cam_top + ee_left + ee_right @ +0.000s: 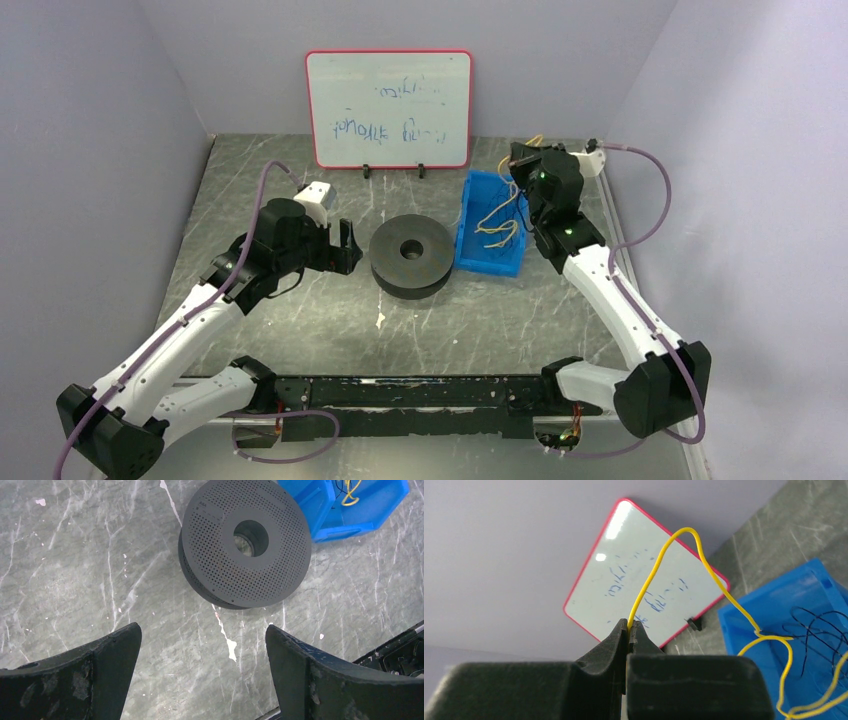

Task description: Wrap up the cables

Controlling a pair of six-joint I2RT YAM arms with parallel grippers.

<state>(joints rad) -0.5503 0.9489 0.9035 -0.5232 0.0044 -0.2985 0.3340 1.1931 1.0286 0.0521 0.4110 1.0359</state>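
Thin yellow cables (500, 220) lie tangled in a blue bin (467, 235) right of centre. My right gripper (630, 625) is shut on one yellow cable (659, 565), which arcs up from the closed fingertips and drops back into the blue bin (744, 630). In the top view the right gripper (522, 160) hangs above the bin's far end. A dark perforated spool (411, 256) lies flat mid-table. My left gripper (350, 250) stands wide open just left of that spool (245, 540), with bare table between its fingers (107, 655).
A red-framed whiteboard (389, 108) stands at the back of the table. Thin black wires (814, 630) also lie in the bin. Purple walls close in both sides. A black rail (420, 392) runs along the near edge between the arm bases.
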